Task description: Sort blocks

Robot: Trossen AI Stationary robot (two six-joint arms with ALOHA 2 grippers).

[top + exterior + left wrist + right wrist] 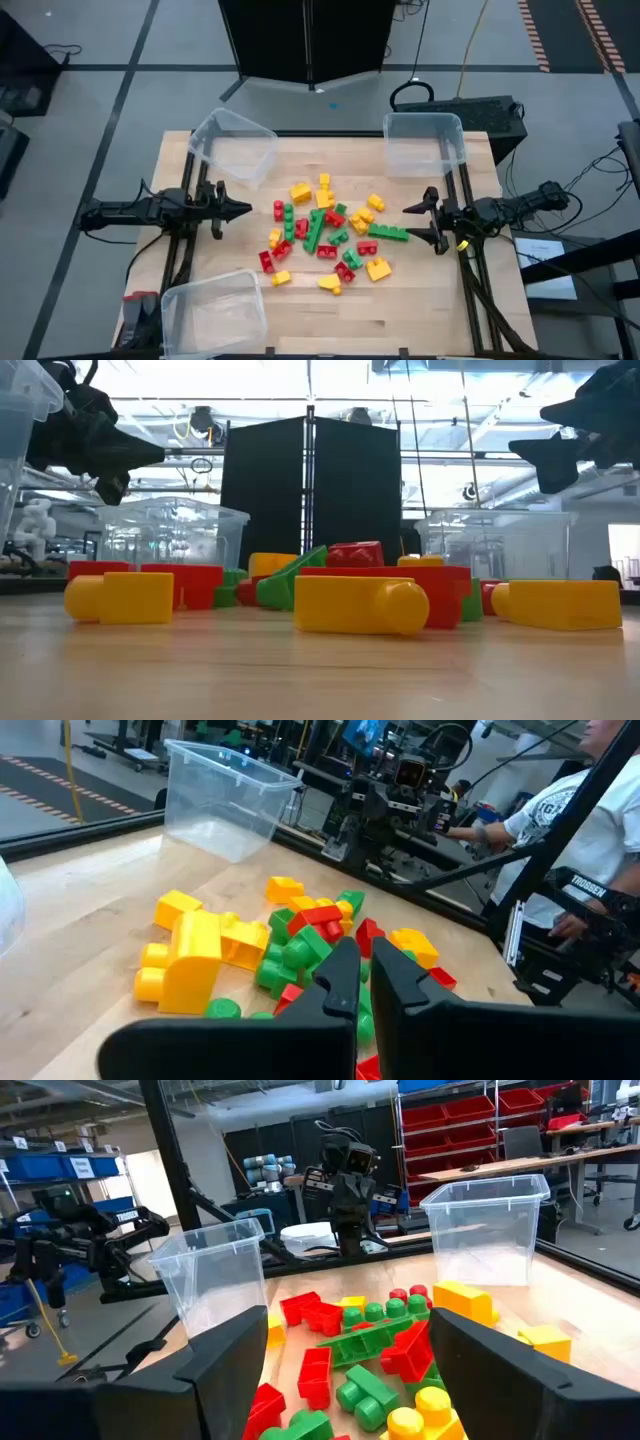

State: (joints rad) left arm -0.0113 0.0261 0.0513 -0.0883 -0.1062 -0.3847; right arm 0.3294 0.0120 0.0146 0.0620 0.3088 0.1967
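Left claw hangs over the desk's left side, fingers pressed together, nothing in it, tips aimed at the brick pile. In the left wrist view its two dark fingers sit side by side w/ only a thin slit between. Right claw sits at the pile's right edge, fingers spread wide, holding nothing; it's just beside a long green brick but whether it touches, can't tell. Right wrist view shows the two fingers well apart w/ bricks between and beyond them.

The blocks lie in a loose heap at desk centre, btwn the two claws: red, yellow, green mixed, some stacked or leaning on each other. A yellow brick lies at the near right of the heap, a red one at the near left.

3 clear bins, none w/ a brick visible inside: far-left bin, far-right bin, near-left bin at the desk's front corner.

Writing: "TROSSEN" in white on a dark arm part in the left wrist view. A person in a white printed shirt stands behind it; shirt print too cut off to read.
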